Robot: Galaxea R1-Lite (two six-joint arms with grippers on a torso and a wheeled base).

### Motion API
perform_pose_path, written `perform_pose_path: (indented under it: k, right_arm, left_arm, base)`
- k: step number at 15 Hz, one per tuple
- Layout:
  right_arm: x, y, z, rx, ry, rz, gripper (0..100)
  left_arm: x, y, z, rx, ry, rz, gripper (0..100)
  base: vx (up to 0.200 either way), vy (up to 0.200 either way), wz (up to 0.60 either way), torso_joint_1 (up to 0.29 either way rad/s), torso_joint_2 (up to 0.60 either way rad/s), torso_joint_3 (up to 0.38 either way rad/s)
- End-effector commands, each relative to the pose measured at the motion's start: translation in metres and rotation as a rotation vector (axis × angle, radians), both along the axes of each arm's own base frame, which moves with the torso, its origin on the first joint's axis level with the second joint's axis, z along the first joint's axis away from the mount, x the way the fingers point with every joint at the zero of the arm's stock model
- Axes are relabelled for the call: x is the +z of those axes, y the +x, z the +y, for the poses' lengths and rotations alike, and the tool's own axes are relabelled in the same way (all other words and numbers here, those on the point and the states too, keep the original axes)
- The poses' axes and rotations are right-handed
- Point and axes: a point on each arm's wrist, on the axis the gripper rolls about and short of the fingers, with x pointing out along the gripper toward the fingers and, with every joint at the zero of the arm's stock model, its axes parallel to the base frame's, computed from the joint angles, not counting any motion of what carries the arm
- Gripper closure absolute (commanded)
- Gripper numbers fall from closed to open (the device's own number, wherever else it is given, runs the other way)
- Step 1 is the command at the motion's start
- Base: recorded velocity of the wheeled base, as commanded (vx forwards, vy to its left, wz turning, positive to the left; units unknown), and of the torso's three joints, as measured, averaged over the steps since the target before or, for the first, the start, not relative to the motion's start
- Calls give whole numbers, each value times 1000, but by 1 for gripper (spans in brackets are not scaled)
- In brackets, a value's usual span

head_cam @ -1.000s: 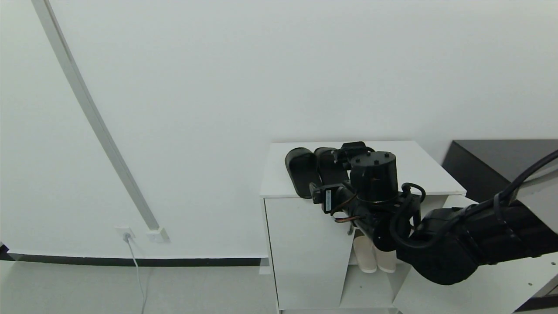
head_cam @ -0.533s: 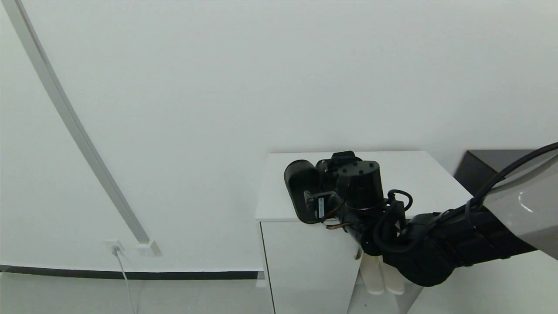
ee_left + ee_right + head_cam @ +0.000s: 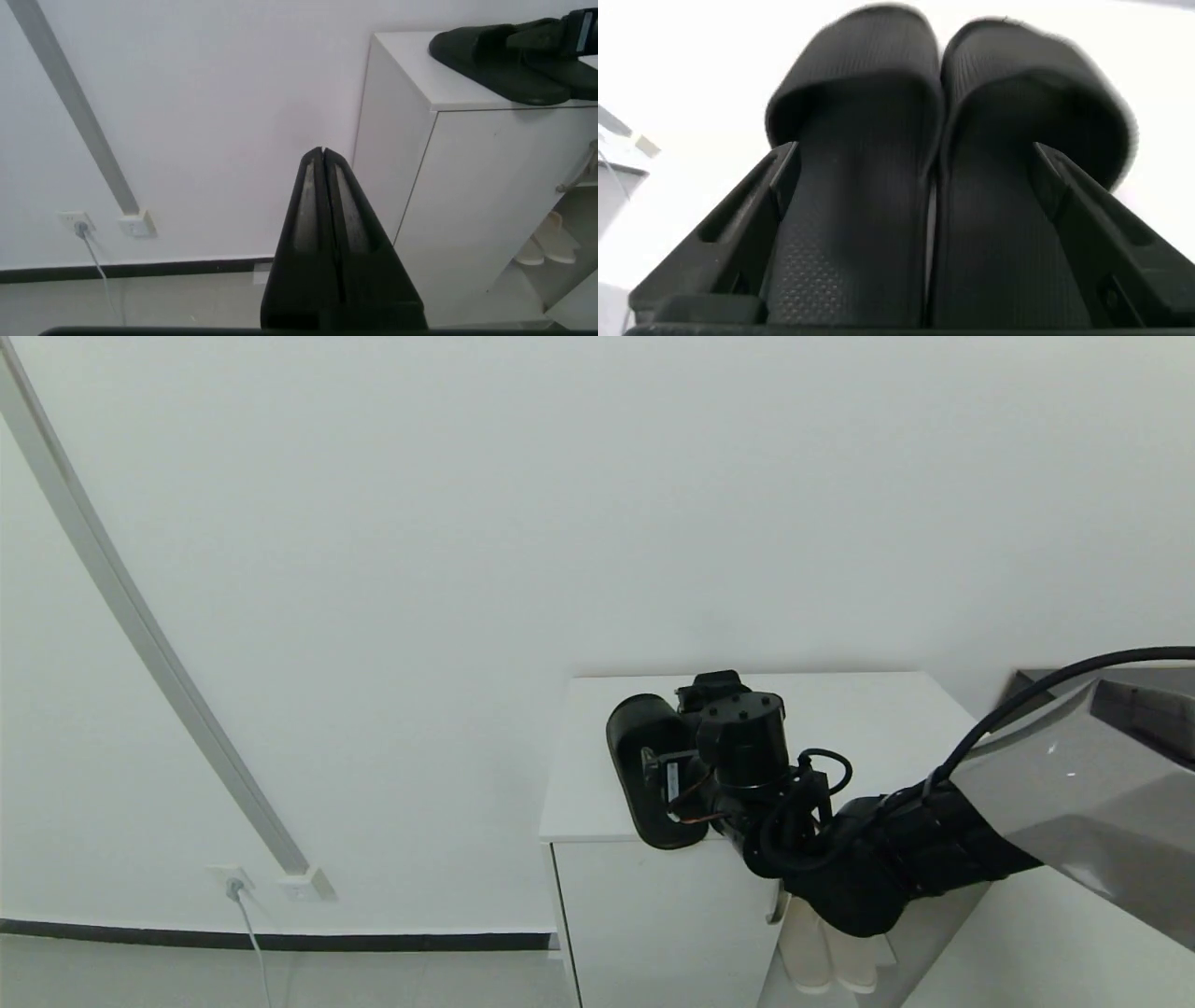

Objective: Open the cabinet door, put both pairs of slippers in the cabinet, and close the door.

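Note:
A pair of black slippers lies side by side on top of the white cabinet, heels at its front edge. My right gripper is open, and one finger runs along each outer side of the pair. The right arm reaches over the cabinet top from the right. A white pair of slippers stands inside the cabinet's open right half. The left door panel is closed. My left gripper is shut and empty, held low to the left of the cabinet.
A grey cable duct runs slantwise down the white wall to a wall socket with a cable. A dark surface lies right of the cabinet. Bare floor lies to the cabinet's left.
The camera has shifted, so the cabinet sits lower in the picture. My right gripper has slid further over the black slippers, which have stayed where they were on the cabinet top.

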Motion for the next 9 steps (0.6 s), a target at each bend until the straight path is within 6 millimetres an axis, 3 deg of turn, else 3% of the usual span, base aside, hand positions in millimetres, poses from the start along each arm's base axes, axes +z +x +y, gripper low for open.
perform_pose_path:
  k: [1, 5, 9]
  right_arm:
    - [-10, 8, 1, -11, -8, 8, 0]
    - [-18, 30, 5, -35, -4, -9, 0]
    - [-15, 39, 8, -37, -14, -33, 0]
  left_arm:
    - [0, 0, 0, 0, 2, 0, 100]
    - [0, 0, 0, 2, -2, 0, 100]
    - [0, 0, 0, 3, 0, 0, 100]
  base:
    - [0, 0, 0, 0, 0, 0]
    - [0, 0, 0, 0, 0, 0]
    - [0, 0, 0, 0, 0, 0]
